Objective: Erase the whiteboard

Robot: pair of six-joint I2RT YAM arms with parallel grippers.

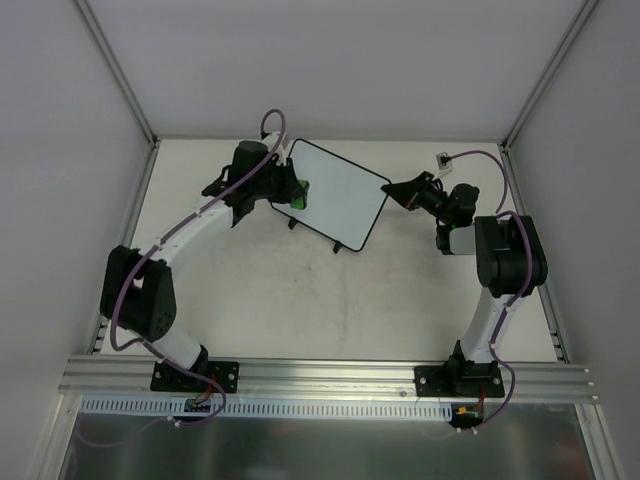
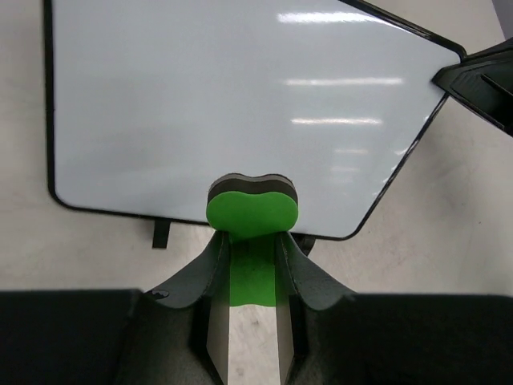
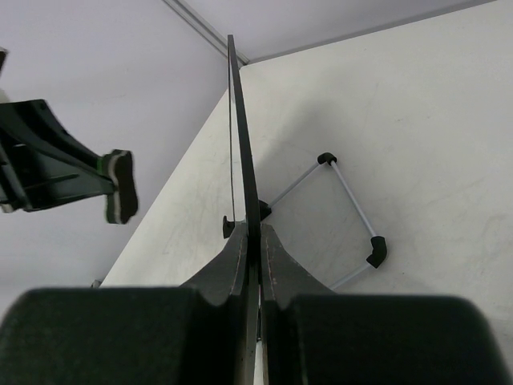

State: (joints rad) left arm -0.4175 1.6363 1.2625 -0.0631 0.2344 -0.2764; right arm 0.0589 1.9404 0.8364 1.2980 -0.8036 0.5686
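Left claw (image 2: pixel 252 245) pinches green eraser (image 2: pixel 252 210) near whiteboard's (image 1: pixel 340 195) nine o'clock. Right claw (image 3: pixel 255 234) clamps board's three o'clock edge.

White table (image 1: pixel 300 305), grey enclosure walls (image 1: pixel 330 60), aluminium rail (image 1: pixel 330 377) along near edge

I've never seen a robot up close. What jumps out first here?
The whiteboard in the middle of the table, pinched at its right corner by the right tool. Facing it, the left tool grips a bright green eraser close to the board's left side. The board looks free of marks.
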